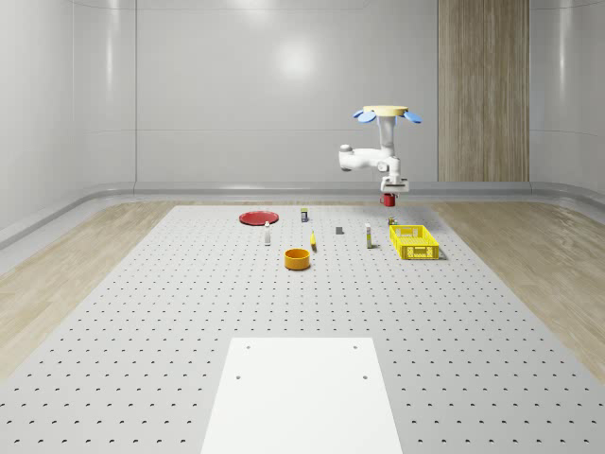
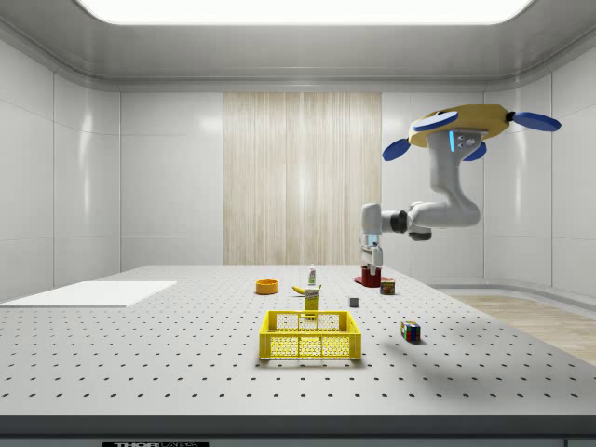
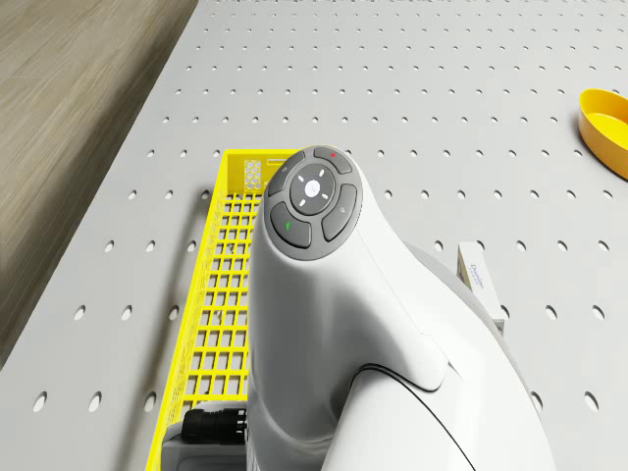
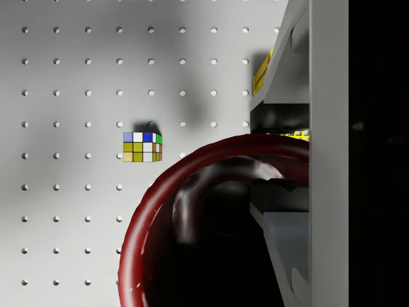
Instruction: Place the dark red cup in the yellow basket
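The dark red cup hangs in the air under my gripper, which is shut on its rim. In the wrist view the cup is seen from above, with one finger against the rim. The yellow basket stands on the table just nearer than the cup and slightly to the whole-scene view's right. From the side, the cup is held well above the table, beyond the basket. The drone hovers high above this spot. Beneath the arm, the drone view shows the basket.
A Rubik's cube lies on the table below the cup, near the basket. An orange bowl, a red plate and several small items stand toward the whole-scene view's left. A white mat covers the near table.
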Available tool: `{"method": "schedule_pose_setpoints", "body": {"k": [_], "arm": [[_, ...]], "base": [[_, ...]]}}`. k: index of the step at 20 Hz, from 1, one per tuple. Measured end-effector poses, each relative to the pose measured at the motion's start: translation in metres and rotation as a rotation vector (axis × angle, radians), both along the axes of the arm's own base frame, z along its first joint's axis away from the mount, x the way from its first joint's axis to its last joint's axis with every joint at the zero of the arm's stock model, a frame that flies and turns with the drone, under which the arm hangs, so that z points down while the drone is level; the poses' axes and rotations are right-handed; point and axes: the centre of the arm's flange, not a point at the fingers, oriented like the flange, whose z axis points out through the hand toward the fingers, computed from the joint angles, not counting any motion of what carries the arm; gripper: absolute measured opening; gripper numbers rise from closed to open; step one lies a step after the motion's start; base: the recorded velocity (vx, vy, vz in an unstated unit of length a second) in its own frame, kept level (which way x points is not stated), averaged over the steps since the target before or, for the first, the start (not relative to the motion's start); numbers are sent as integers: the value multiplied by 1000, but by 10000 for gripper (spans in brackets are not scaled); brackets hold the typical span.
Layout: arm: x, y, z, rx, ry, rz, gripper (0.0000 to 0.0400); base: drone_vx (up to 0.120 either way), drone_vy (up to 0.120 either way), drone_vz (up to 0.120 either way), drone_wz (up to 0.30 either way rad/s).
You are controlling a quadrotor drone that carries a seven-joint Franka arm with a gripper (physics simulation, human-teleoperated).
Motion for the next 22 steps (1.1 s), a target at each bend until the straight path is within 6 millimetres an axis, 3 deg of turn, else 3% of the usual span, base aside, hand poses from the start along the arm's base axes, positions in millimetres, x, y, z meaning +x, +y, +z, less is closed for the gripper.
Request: {"method": "schedule_pose_setpoints", "body": {"k": [11,15,22], "arm": [[0,0,0,0,0,0,100],[0,0,0,0,0,0,100],[0,0,0,0,0,0,100]], "base": [[120,120,0,0],[120,10,0,0],[120,0,-97,0]]}}
